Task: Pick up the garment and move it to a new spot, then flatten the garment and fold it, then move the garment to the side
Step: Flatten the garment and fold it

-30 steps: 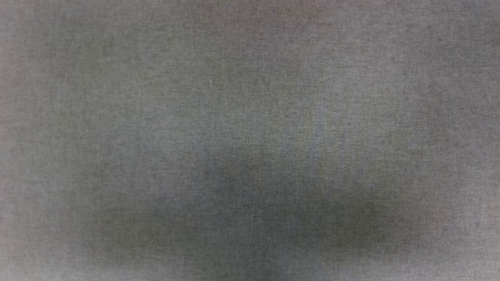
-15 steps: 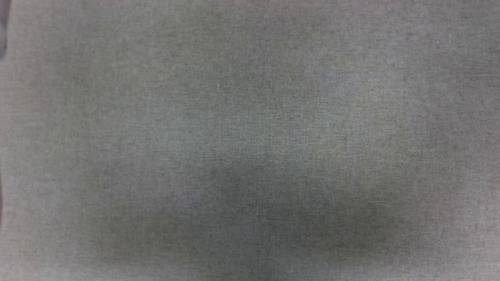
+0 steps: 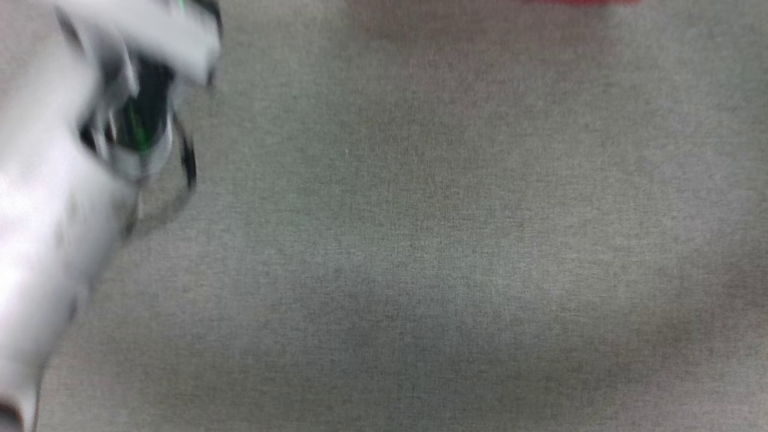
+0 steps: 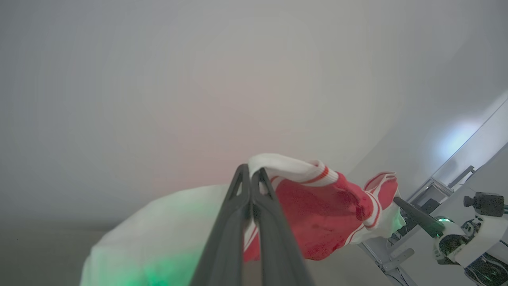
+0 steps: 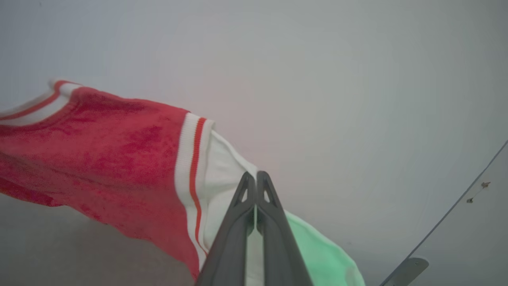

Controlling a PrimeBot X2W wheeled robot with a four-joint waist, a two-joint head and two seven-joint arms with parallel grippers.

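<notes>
Left gripper is clamped, fingers pressed together on the white striped sleeve cuff of the shirt. Right gripper is likewise clenched on the white sleeve at the other shoulder. The shirt is held up between the two, its red body slung from one grip to the other and lifted off the grey tabletop. A green tint is cast on the white cloth just beside each gripper. Change in the head view: half a second ago only grey tabletop and a soft shadow were seen. Now the left arm is in at the left edge, heavily motion-blurred, and a red strip is caught at the top edge; it is too smeared to be identified. The tabletop speckle has drifted down and right across the three pictures, so some of the shift is put down to camera motion. The blur on the arm is read as fast arm travel. Judged: pickup is done and the carry to the new spot is under way; flatten, fold and the move aside are not yet started. No brand, label or lettering can be read; only red-and-white stripe trim is visible on the cuffs.
</notes>
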